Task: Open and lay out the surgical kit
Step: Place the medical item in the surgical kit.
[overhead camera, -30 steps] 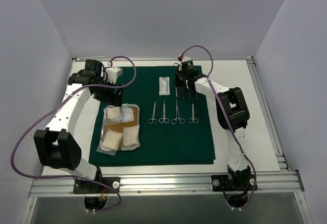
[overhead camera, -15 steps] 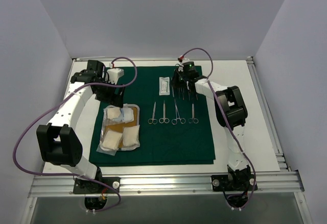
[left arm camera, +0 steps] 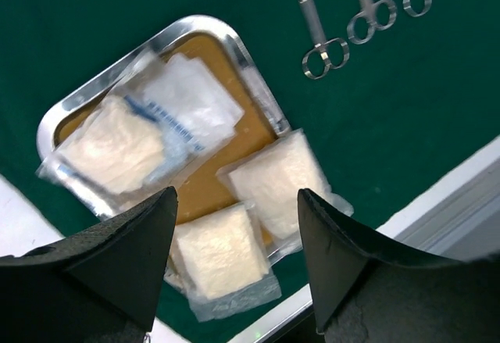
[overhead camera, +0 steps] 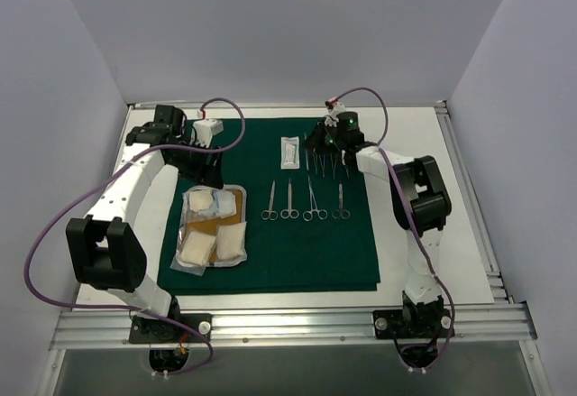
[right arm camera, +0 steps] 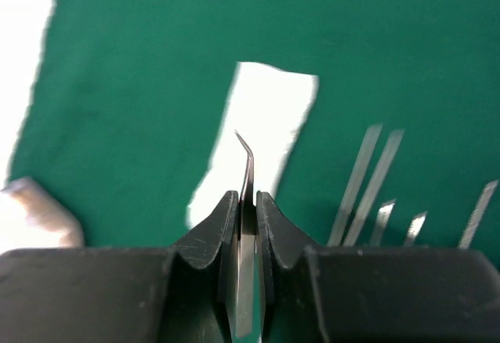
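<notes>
4 gauze packets point(left arm camera: 219, 253) sit in the steel tray point(left arm camera: 250, 69), 2 overhanging; left pincer point(left arm camera: 236, 198) spread wide, right pincer point(right arm camera: 246, 198) clamps tweezers point(right arm camera: 248, 167).

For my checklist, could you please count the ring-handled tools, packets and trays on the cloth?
Ring-handled tools: 4
Packets: 5
Tray: 1
Total: 10

White table point(overhead camera: 464, 243), aluminium front rail point(overhead camera: 288, 324)
</notes>
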### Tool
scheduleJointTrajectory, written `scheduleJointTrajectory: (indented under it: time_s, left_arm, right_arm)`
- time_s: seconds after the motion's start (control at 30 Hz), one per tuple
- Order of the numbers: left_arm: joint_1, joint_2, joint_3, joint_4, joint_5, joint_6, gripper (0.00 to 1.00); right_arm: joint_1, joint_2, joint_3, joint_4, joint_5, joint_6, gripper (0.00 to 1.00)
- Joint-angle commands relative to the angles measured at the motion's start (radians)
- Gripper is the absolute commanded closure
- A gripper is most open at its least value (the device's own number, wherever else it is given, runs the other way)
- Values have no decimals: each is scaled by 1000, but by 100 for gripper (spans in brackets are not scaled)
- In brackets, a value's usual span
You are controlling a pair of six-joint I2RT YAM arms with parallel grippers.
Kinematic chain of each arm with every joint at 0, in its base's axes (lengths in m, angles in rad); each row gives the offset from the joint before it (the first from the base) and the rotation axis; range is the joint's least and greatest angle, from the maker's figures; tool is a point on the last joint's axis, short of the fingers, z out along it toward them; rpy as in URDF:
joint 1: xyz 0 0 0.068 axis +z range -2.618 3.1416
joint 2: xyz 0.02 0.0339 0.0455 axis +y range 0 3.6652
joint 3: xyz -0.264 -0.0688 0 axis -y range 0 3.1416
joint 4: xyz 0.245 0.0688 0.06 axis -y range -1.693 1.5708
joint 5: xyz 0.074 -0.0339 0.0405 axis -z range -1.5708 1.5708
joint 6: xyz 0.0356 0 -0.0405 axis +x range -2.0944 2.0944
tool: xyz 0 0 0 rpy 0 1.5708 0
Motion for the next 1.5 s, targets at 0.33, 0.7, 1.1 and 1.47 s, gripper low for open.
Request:
scheduleJointTrajectory:
  time_s: [0.33,0.7,1.1,1.47]
  left_arm:
    - [-64,-23,156,165,452,0,20]
    - [-80,-83,209,246,642,-74,21]
    - [-129,-123,203,308,576,-132,37]
    - [-134,-158,208,300,657,-128,67]
  right_arm:
    - [230,-435,-221,785,-111,183,100]
    - [307,-529,-254,793,-73,140,100]
    - [373,-598,-286,749,4,107,100]
    - [387,-586,-277,755,1,117,100]
